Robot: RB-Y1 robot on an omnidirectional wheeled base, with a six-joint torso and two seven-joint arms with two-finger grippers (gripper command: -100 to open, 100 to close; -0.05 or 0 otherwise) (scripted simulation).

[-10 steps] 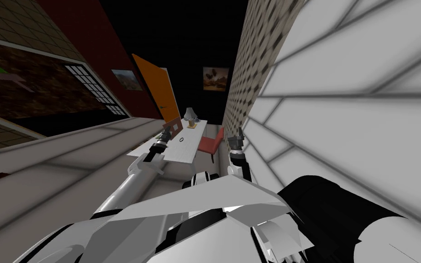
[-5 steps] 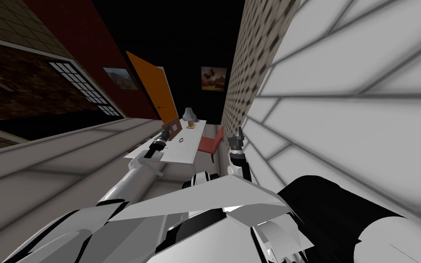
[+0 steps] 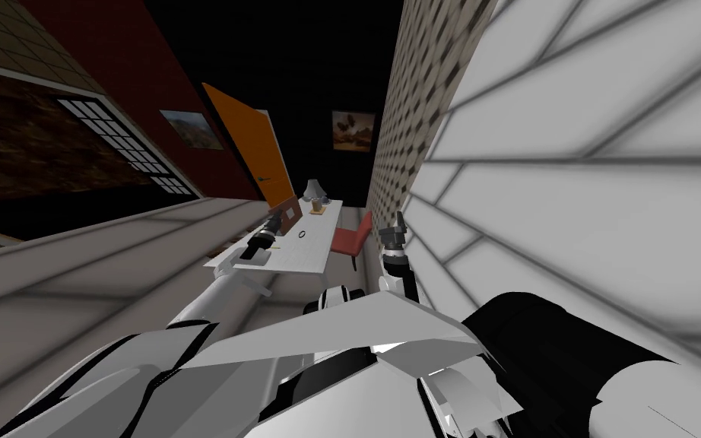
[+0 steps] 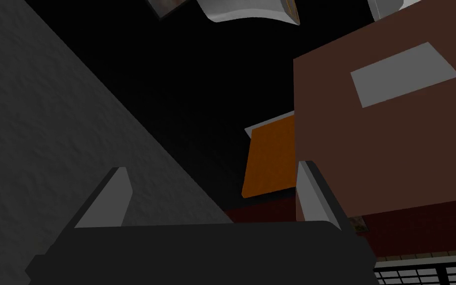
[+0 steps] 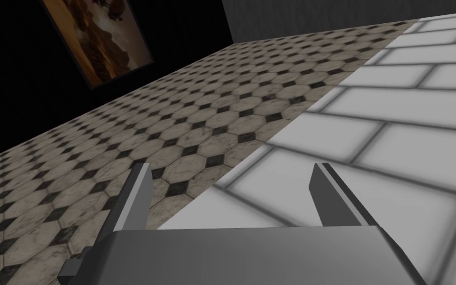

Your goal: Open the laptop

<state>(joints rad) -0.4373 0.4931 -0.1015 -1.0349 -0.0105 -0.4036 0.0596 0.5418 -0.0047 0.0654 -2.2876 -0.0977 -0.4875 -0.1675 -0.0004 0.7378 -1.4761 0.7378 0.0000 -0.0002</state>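
1. Across the room stands a white desk [image 3: 311,249], with an orange door [image 3: 254,152] behind it.
2. Next to the desk is a red chair [image 3: 350,237].
3. On the desk sits the brown laptop [image 3: 287,212], with its lid raised.
4. The left gripper [image 4: 212,193] is right by the lid's edge. Its fingers are spread wide and hold nothing.
5. The right gripper [image 5: 229,190] is up near the wall, and its fingers are spread too.
6. A lamp [image 3: 312,188], a cup [image 3: 317,205] and a small dark ring [image 3: 302,233] are also on the desk.

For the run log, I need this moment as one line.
left gripper: open, beside laptop lid edge, not gripping | right gripper: open, raised, idle | lid: up, on white desk
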